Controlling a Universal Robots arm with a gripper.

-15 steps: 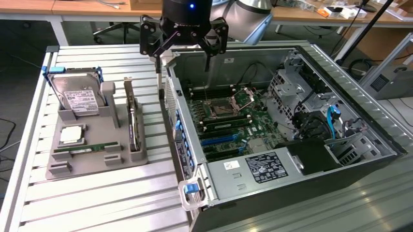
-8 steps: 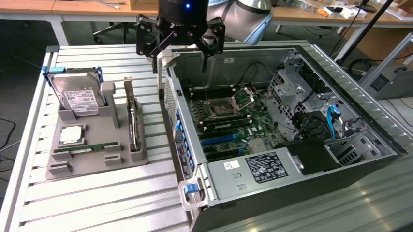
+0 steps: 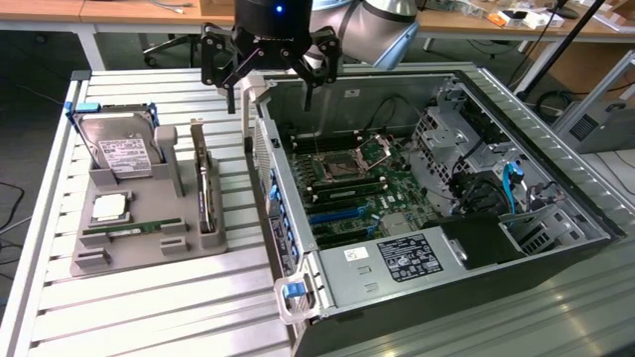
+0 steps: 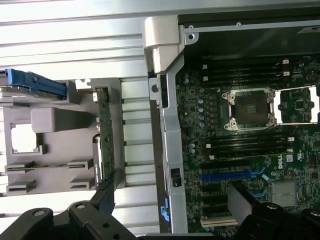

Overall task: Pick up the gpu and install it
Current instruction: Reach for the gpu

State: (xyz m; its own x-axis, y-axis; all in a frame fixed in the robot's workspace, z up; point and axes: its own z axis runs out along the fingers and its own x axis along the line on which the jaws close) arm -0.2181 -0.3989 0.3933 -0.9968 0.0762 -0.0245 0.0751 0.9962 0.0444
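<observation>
Black end effector (image 3: pixel 270 95) is being held wide open and empty above the open black computer case's side wall (image 3: pixel 260 145). Thin dark gpu with silvery bracket (image 3: pixel 204 186) is being kept edgewise in a grey plastic holder (image 3: pixel 129 245), beside that wall, toward the slatted metal counter's (image 3: pixel 149 312) edge at the exterior view's left. Risk being judged: a finger striking the wall, the card being knocked askew.

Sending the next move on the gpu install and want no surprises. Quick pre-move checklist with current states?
1. Gripper empty, jaws spread wide: ok.
2. gpu standing on edge in the grey holder, untouched: ok.
3. Gripper lined up over the gpu: not ok, it hangs above the case wall beside the holder.
4. Case open, motherboard exposed: ok.
5. Blue slot free: ok, looks unoccupied.
6. How tightly the holder grips the gpu: cannot tell.
</observation>
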